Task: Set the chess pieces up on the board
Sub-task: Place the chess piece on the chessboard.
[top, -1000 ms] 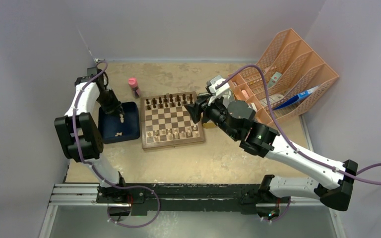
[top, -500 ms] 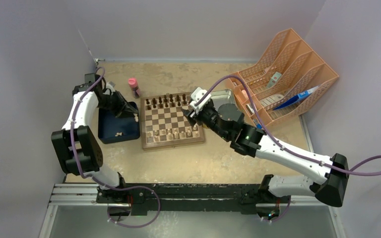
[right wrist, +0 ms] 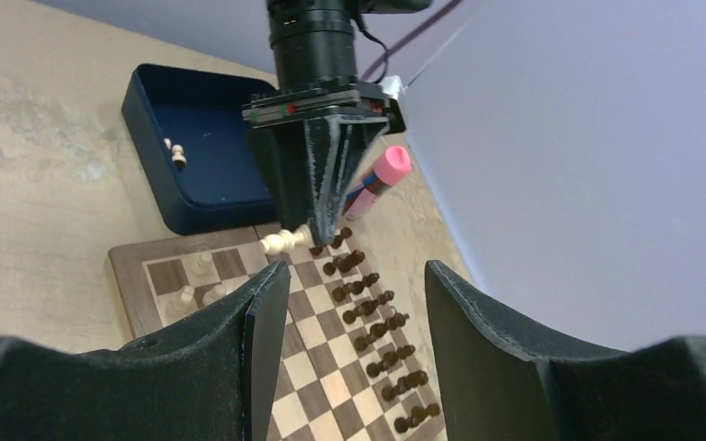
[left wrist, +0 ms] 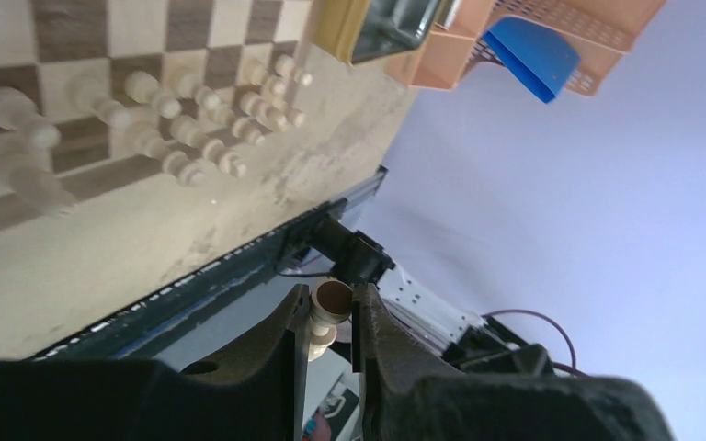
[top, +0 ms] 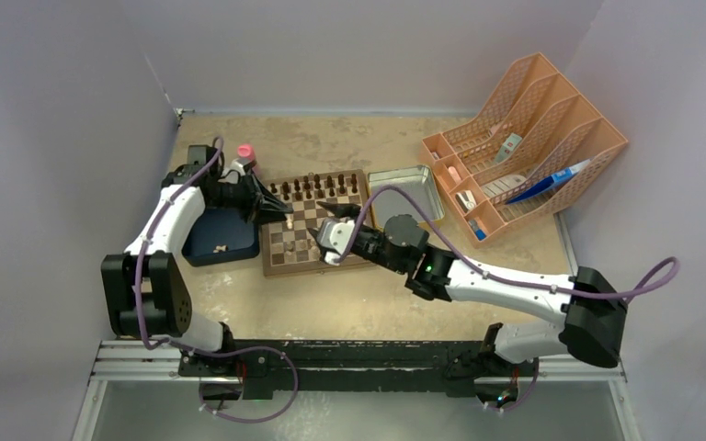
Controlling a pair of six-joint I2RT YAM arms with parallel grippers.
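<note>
One more pale piece [left wrist: 334, 296], clamped in my left gripper [right wrist: 317, 237], is high over the board [top: 276, 266] for handing to the right gripper; right gripper [right wrist: 354, 280] apart, empty.

We look down from high above and behind the arm bases, far enough to hold the whole beige table [top: 331, 294] and both arms. Our left wrist camera sits close behind its black fingers [left wrist: 271, 354], rolled sideways, facing across the square checked wooden chessboard [left wrist: 147, 28] toward the orange plastic file rack [left wrist: 607, 23]. Our right wrist camera faces back over that board at the left gripper [right wrist: 315, 241]. Both wrist views catch its pale tan turned wooden chess piece [left wrist: 329, 308].
</note>
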